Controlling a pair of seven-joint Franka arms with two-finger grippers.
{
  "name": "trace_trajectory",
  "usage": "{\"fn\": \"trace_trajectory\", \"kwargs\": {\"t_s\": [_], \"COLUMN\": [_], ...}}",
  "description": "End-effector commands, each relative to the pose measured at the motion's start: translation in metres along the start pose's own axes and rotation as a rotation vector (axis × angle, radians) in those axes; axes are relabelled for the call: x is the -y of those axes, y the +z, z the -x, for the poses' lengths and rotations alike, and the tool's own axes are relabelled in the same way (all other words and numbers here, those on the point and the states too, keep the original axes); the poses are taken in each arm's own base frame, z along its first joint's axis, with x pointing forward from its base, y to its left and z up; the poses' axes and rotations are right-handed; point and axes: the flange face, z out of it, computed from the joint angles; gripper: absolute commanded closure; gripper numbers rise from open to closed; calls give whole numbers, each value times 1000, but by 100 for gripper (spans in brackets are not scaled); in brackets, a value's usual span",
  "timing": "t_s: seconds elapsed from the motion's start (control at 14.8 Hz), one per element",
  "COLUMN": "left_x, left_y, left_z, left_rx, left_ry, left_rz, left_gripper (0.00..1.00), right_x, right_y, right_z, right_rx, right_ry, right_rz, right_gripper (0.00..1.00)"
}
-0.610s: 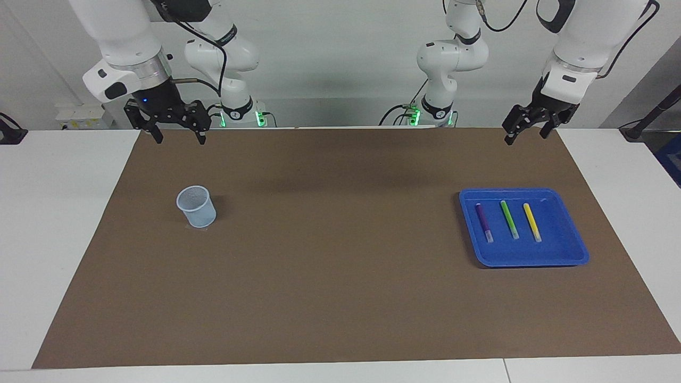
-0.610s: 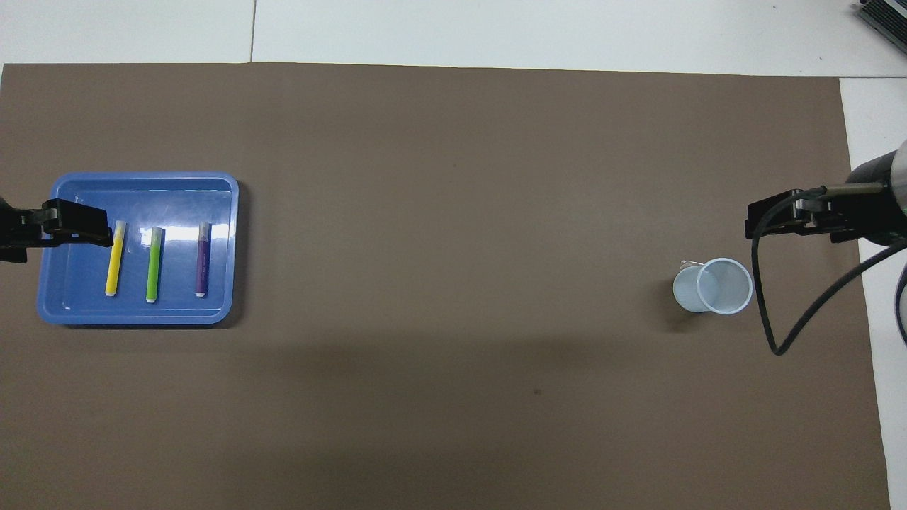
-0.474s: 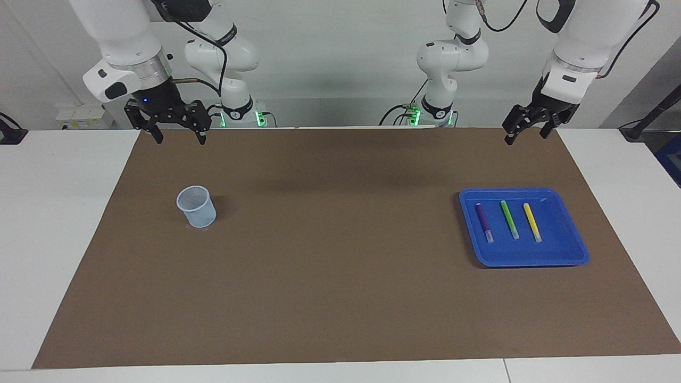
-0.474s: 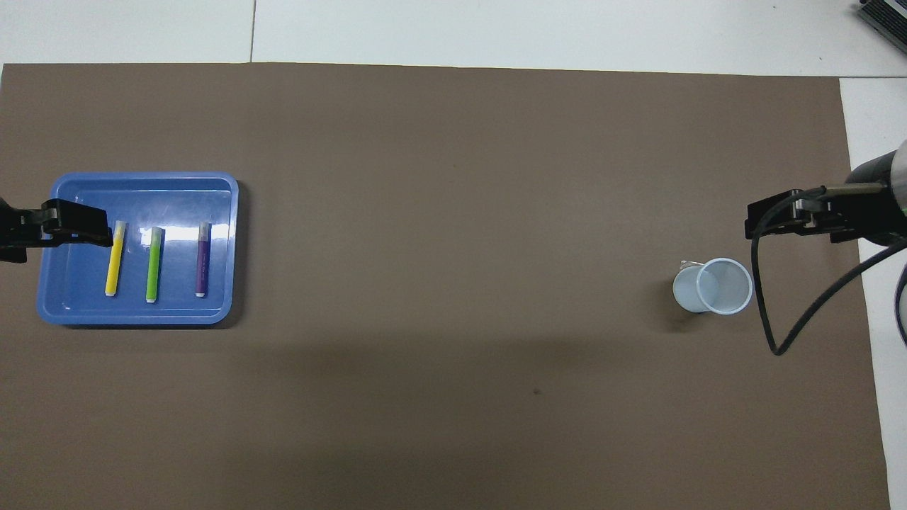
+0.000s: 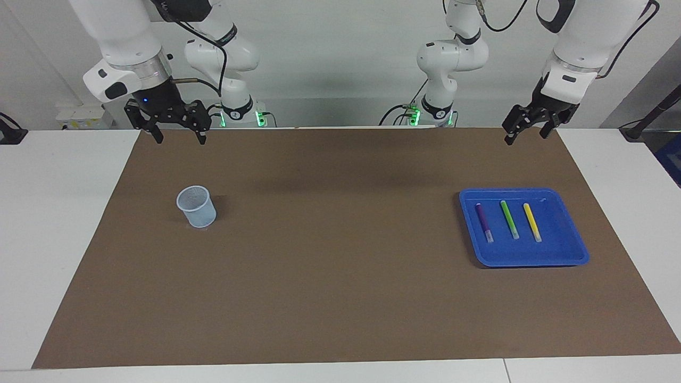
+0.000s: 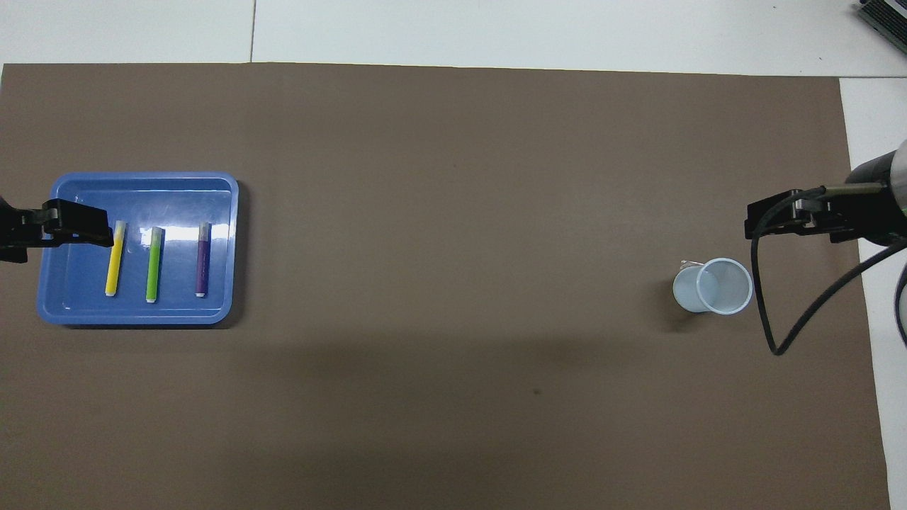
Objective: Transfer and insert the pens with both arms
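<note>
Three pens lie side by side in a blue tray (image 5: 564, 252) (image 6: 78, 312) at the left arm's end of the table: purple pen (image 5: 483, 222) (image 6: 203, 258), green pen (image 5: 509, 219) (image 6: 153, 264), yellow pen (image 5: 532, 222) (image 6: 114, 258). My left gripper (image 5: 525, 139) hangs open and empty high above the tray. At the right arm's end stands a pale blue plastic cup (image 5: 196, 206) (image 6: 714, 285). My right gripper (image 5: 180, 141) also hangs open, holds nothing, and is raised above the mat, apart from the cup.
A brown mat (image 5: 340, 255) covers most of the white table. The white lower parts of my two arms (image 5: 234, 58) (image 5: 449, 58), with green lights, stand at the robots' edge. A black cable (image 6: 764, 312) loops down from the right wrist beside the cup.
</note>
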Motion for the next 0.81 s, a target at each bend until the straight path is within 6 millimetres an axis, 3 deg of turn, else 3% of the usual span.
{"fn": "trace_trajectory", "kwargs": {"t_s": [0.0, 0.41, 0.75], "left_x": [-4, 5, 9], "left_y": [-4, -4, 19], "left_z": [8, 12, 23], "left_rx": [-4, 10, -12], "left_ry": [3, -12, -7], "left_rz": [13, 20, 21], "left_gripper": [0, 0, 0], "right_x": [-1, -1, -1], "right_y": [-3, 0, 0], "right_z": [6, 8, 8], "right_rx": [3, 11, 12], "right_ry": [6, 6, -1], "right_rz": [-20, -19, -18], "right_gripper": [0, 0, 0]}}
